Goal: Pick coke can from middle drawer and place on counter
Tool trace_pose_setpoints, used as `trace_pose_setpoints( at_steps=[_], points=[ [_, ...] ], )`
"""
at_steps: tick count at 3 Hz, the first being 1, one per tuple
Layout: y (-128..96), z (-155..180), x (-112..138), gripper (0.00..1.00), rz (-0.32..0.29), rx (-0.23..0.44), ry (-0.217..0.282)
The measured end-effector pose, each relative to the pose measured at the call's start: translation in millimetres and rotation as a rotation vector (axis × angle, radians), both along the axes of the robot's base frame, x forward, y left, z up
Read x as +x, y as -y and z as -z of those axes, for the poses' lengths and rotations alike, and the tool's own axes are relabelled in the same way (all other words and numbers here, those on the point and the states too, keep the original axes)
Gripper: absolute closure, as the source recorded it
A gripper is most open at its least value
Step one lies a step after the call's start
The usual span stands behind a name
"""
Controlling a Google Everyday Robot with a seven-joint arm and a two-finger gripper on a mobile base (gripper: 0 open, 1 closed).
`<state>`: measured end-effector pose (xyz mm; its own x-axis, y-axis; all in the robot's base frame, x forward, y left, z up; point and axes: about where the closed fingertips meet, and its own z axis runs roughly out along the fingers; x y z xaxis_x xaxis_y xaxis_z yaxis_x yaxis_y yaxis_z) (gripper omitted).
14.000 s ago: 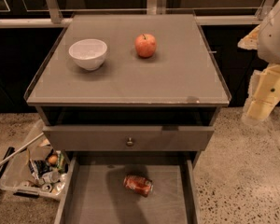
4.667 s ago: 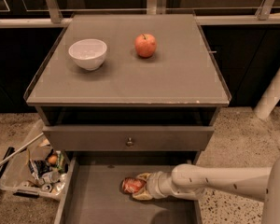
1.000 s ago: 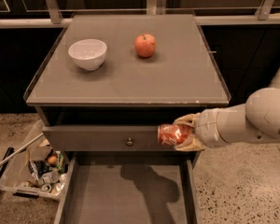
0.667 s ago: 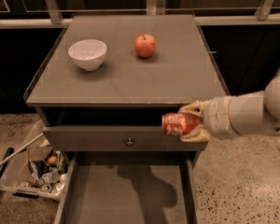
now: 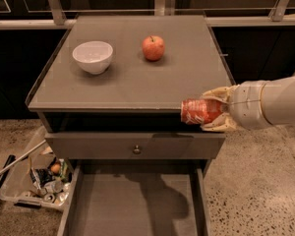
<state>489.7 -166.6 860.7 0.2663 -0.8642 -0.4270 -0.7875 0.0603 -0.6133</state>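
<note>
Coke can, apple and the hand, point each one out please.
coke can [image 5: 194, 112], camera view, its red side.
apple [image 5: 153, 48], camera view, middle of its skin.
hand [image 5: 207, 111], camera view, between fingertips, at the counter's [image 5: 137, 85] front edge.

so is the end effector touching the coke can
Touching. The camera view shows the end effector at the front right edge of the counter, its fingers closed above and below the coke can.

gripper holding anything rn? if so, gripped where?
Yes. The gripper holds the coke can sideways, one finger above and one below the end nearer the wrist. The other end sticks out free, by the counter's front edge.
</note>
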Motion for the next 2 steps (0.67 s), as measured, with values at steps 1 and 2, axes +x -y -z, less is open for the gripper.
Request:
trace_pose_setpoints(
  at_steps=[1,2],
  points=[
    [-4,-12,15,1.0,0.027,0.004,0.024],
    [-14,-35,50,1.0,0.028,0.029,0.049]
  ],
)
